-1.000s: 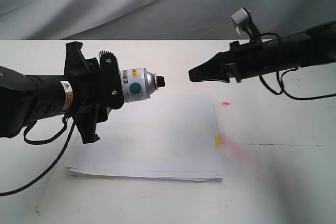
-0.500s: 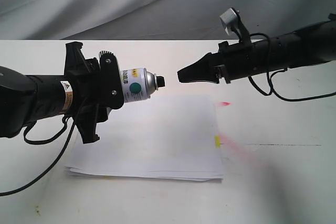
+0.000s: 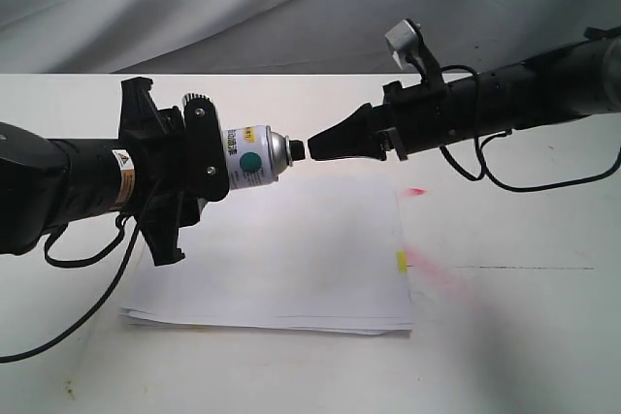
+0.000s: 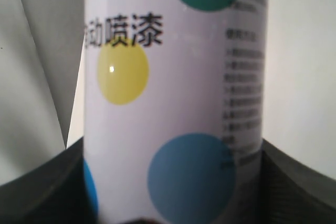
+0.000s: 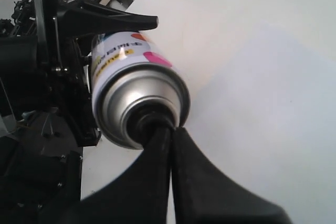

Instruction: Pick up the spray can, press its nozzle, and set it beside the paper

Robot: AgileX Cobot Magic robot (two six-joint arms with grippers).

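Pick-up done: small silver metal spray can [image 3: 254,157] with white dotted label is off the white table [image 3: 524,336], lying horizontal at centre left of the exterior view, over the upper left corner of the thin stack of plain white paper [image 3: 291,259]. Left gripper [image 3: 215,157] has its jaws clamped on the can body; label fills the left wrist view [image 4: 173,103]. Right gripper [image 3: 320,145] reaches in from the upper right, jaws together in a single wedge [image 5: 170,140], tip touching the small black plastic nozzle [image 3: 296,150] on the silver dome [image 5: 147,116]. Press step judged in hand; cannot tell whether the button is actually depressed; no spray visible. Left to do: finish the press, draw the right gripper off, set the spray can upright beside the paper; nothing placed yet.
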